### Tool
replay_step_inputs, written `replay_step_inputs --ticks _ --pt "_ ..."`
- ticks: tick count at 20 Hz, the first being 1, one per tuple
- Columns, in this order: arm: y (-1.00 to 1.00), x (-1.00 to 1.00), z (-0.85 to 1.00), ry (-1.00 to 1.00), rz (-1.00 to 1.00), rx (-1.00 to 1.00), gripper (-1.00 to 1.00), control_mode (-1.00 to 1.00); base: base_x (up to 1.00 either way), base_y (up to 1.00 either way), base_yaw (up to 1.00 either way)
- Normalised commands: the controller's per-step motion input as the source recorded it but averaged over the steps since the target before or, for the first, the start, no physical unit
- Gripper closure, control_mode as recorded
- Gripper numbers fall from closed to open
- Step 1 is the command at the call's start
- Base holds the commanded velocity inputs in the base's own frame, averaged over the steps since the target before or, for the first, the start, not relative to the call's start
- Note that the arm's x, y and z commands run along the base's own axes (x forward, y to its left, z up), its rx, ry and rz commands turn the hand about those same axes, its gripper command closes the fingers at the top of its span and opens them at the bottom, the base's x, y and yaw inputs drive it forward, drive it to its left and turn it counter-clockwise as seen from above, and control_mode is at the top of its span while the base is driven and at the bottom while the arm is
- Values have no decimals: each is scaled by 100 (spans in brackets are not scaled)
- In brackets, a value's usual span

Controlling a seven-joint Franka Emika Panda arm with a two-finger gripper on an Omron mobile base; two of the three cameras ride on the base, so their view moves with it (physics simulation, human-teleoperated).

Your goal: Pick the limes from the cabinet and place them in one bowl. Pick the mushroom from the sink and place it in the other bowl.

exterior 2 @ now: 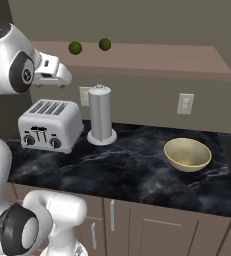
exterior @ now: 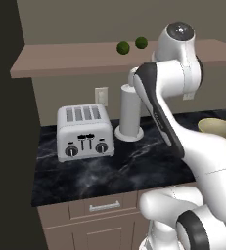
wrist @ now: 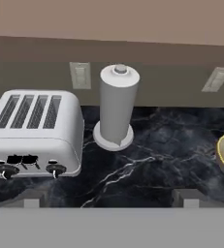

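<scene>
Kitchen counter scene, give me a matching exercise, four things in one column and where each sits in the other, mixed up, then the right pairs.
Things:
1. limes
2. toaster
3. paper towel holder
4. yellow bowl

Places:
A. counter, between toaster and bowl
B. on the cabinet shelf
C. counter, far right
D. counter, far left

Pairs: 1-B, 2-D, 3-A, 4-C
</scene>
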Motion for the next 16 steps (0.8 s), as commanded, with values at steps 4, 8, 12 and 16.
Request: replay_step_inputs --ticks 4,8,12,16 --pt "2 0 64 -24 -9 0 -100 -100 0 0 0" --pt "6 10 59 -18 -6 0 -100 -100 0 0 0" --pt "0 31 45 -4 -2 1 -100 -100 0 0 0" --pt "0 50 38 0 0 6 -100 -100 0 0 0"
